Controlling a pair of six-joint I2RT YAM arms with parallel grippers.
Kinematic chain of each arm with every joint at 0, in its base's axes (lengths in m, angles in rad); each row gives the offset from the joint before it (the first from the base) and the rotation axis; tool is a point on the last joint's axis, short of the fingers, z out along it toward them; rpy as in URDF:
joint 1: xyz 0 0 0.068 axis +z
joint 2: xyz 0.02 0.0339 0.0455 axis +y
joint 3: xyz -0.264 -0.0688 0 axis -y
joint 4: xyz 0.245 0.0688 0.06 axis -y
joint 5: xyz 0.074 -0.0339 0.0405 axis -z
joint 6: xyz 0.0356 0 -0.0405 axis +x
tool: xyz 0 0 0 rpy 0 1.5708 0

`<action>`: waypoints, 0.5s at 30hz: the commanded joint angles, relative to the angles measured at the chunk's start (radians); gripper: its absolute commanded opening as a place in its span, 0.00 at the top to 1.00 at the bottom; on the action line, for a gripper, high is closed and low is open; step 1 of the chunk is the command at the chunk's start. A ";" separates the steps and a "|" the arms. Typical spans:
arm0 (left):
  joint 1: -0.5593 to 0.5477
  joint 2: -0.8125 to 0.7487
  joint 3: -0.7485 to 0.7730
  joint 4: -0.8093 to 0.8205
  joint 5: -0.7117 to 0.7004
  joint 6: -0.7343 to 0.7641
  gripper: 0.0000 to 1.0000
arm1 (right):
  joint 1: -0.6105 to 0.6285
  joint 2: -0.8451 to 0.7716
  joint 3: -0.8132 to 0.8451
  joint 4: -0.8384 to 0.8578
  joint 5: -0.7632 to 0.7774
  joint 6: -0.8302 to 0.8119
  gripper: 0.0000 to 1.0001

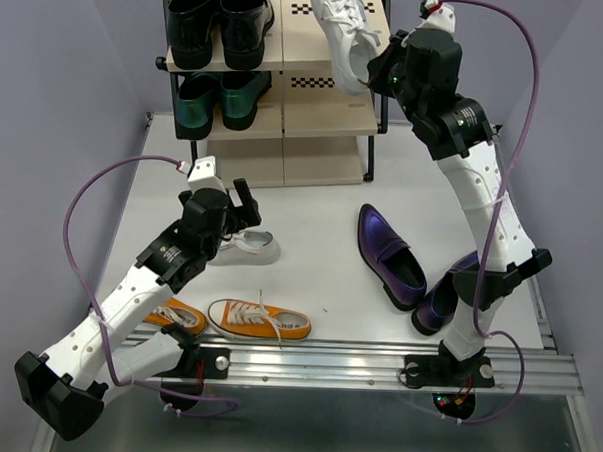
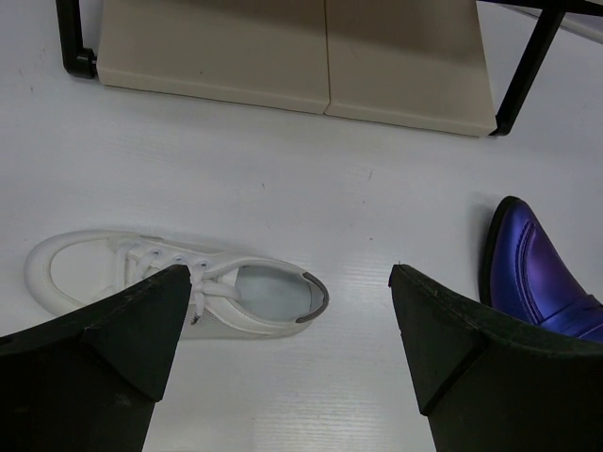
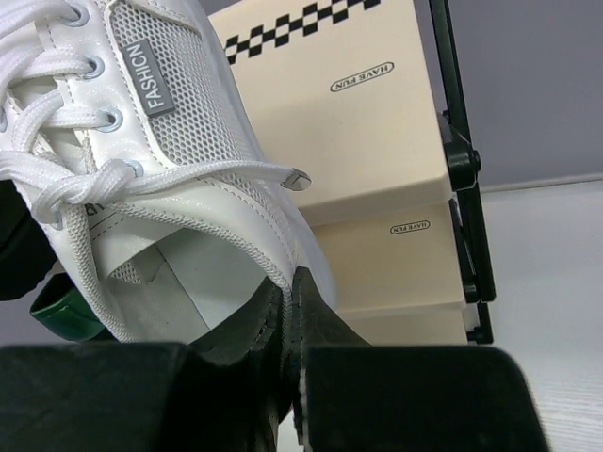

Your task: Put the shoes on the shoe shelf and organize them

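Observation:
My right gripper (image 1: 380, 71) is shut on the heel collar of a white lace-up sneaker (image 1: 342, 33) and holds it over the right half of the top board of the shoe shelf (image 1: 326, 117). In the right wrist view the pads pinch the sneaker's rim (image 3: 283, 273). My left gripper (image 1: 244, 206) is open and empty above the other white sneaker (image 1: 251, 247), which lies on the table (image 2: 179, 292). Two purple loafers (image 1: 390, 258) (image 1: 444, 297) lie at the right. Two orange sneakers (image 1: 259, 320) (image 1: 172, 315) lie at the front.
A shiny black pair (image 1: 218, 20) fills the left of the top tier and a metallic green pair (image 1: 222, 97) the left of the middle tier. The bottom board (image 2: 292, 52) is bare. A metal rail (image 1: 376, 359) runs along the near edge.

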State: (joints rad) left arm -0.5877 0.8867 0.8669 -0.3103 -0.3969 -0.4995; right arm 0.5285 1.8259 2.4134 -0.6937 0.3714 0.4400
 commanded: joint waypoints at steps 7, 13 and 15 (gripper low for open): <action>0.000 -0.034 0.004 0.004 -0.023 -0.004 0.01 | 0.038 -0.045 0.076 0.235 0.181 -0.072 0.99; 0.000 -0.040 0.001 0.002 -0.023 -0.007 0.01 | 0.047 -0.033 0.101 0.247 0.230 -0.099 0.99; 0.000 -0.042 0.001 0.002 -0.020 -0.008 0.01 | 0.047 -0.027 0.102 0.260 0.242 -0.107 0.99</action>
State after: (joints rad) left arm -0.5877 0.8654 0.8665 -0.3122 -0.3977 -0.5011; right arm 0.5697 1.8263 2.4512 -0.6128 0.5488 0.3492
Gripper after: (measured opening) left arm 0.986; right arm 0.065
